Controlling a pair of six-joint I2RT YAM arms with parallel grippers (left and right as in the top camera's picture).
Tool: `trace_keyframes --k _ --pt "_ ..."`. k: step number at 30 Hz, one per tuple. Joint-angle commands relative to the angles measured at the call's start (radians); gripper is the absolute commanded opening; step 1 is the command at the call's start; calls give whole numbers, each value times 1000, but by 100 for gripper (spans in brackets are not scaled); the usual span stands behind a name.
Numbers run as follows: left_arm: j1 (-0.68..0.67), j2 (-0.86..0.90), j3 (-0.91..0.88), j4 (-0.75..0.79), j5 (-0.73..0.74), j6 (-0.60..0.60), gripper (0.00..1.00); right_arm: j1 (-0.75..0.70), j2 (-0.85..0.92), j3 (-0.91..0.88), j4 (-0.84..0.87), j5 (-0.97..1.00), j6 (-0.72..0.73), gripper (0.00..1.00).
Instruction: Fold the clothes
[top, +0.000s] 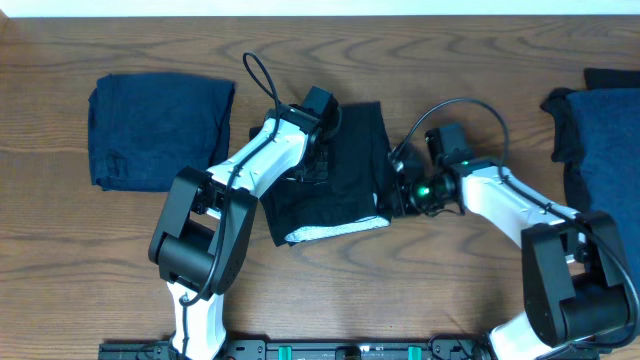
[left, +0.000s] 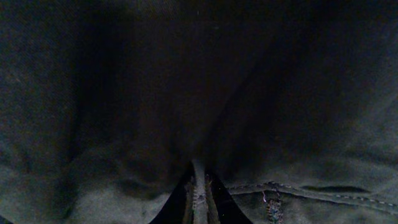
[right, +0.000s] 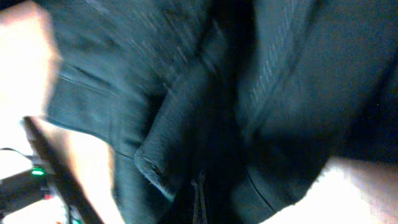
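Observation:
A black garment (top: 345, 170) with a pale inner edge (top: 335, 232) lies partly folded in the middle of the table. My left gripper (top: 318, 158) is over its upper left part. In the left wrist view the left gripper (left: 199, 196) is shut, pinching a ridge of the black cloth (left: 186, 93). My right gripper (top: 394, 190) is at the garment's right edge. Seen from the right wrist, the right gripper (right: 199, 193) is shut with dark cloth (right: 186, 93) bunched around its tips. A folded navy garment (top: 160, 130) lies at the far left.
A pile of navy and black clothes (top: 605, 130) sits at the right edge of the wooden table (top: 420, 290). Black cables (top: 262, 75) loop above both wrists. The arm bases stand at the front edge.

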Motion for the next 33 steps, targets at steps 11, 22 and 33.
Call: trace_keyframes --k 11,22,33 --pt "6 8 4 2 53 22 6 15 54 2 -74 257 181 1" --pt "22 -6 6 -10 56 33 6 -72 -101 66 -121 202 151 1" --pt "22 -6 6 -11 56 33 6 -67 -70 65 25 95 217 1"
